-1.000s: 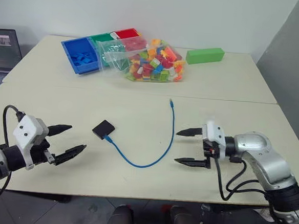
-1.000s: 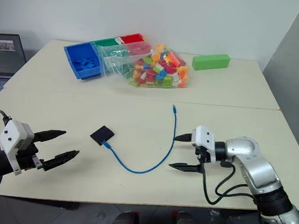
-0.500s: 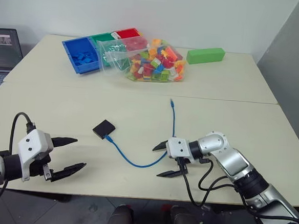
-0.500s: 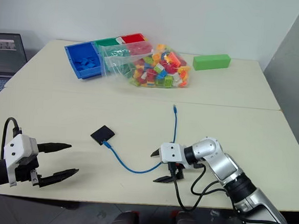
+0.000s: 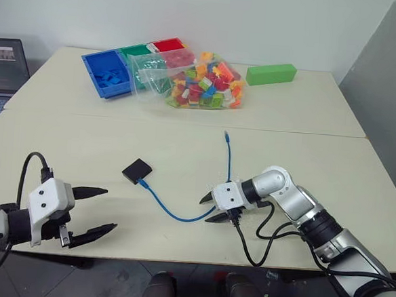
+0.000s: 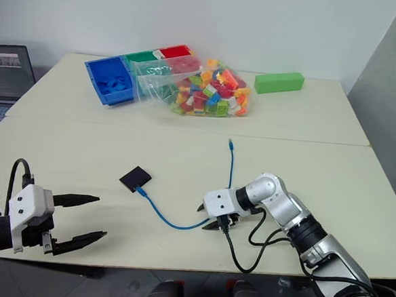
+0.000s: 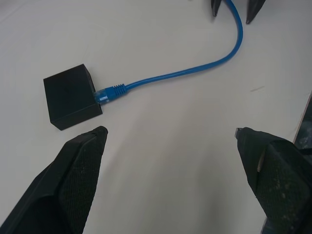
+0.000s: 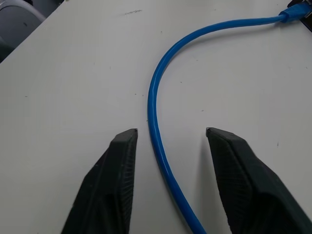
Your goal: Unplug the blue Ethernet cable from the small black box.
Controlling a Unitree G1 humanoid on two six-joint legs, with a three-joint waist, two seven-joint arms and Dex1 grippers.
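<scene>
The small black box [image 5: 136,171] lies flat near the middle of the table, also seen close up as the box [image 7: 73,96]. The blue Ethernet cable [image 5: 229,165] is plugged into its edge and curves in a loop toward the table's front, then runs away to a free plug. My right gripper [image 5: 209,208] is down at the table with one finger on each side of the cable [image 8: 156,92]. It is open, with a gap on both sides. My left gripper [image 5: 111,209] hovers open near the front left, nothing between its fingers [image 7: 78,170].
At the back stand a blue bin [image 5: 106,74], green and red bins, a clear bag of coloured bricks [image 5: 201,81] and a green block [image 5: 271,74]. A laptop [image 5: 3,63] sits off the table's left. A seam [image 5: 308,133] crosses the table.
My right arm has swung left and down to the cable's loop, and its jaws have narrowed around the cable. The left gripper has moved a little toward the table's front.
</scene>
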